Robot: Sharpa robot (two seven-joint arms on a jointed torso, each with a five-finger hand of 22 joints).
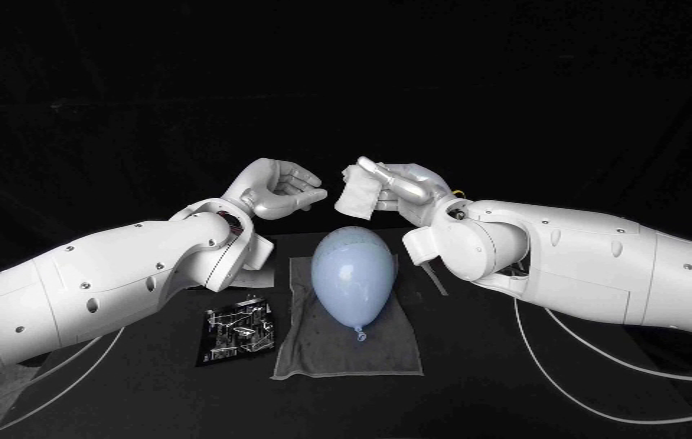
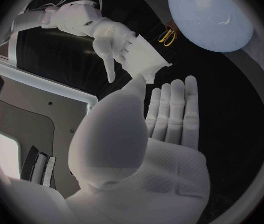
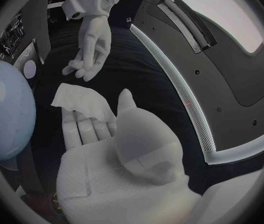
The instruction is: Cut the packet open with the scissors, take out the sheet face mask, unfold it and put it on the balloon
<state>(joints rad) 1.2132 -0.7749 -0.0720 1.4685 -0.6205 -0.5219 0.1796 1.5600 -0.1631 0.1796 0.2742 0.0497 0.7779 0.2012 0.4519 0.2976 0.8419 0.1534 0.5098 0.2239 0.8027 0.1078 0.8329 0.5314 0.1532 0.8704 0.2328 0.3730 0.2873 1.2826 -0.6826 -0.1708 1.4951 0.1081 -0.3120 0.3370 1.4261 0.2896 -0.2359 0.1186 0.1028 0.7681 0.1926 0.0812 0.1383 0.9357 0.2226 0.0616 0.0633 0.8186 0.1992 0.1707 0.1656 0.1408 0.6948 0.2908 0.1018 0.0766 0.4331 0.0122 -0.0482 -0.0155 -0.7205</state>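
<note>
The folded white sheet face mask [image 1: 355, 195] is lying over the fingers of the right hand [image 1: 402, 183], whose thumb is standing apart from them. Hand and mask are being held up off the black table [image 1: 476, 399], beyond the rounded far end of the pale blue oval balloon [image 1: 355, 272]. The left hand [image 1: 281, 191] is being held empty near the mask, beyond the balloon and to its left, with the fingers stretched out side by side and the thumb apart from them. The balloon is being carried by a grey cloth [image 1: 310, 351] spread on the table, its knot pointing towards the robot. A black and silver cut-open packet [image 1: 238, 329] is lying left of the balloon, just beside the cloth's edge. Yellow-handled scissors [image 2: 166, 35] are lying just beside the balloon.
</note>
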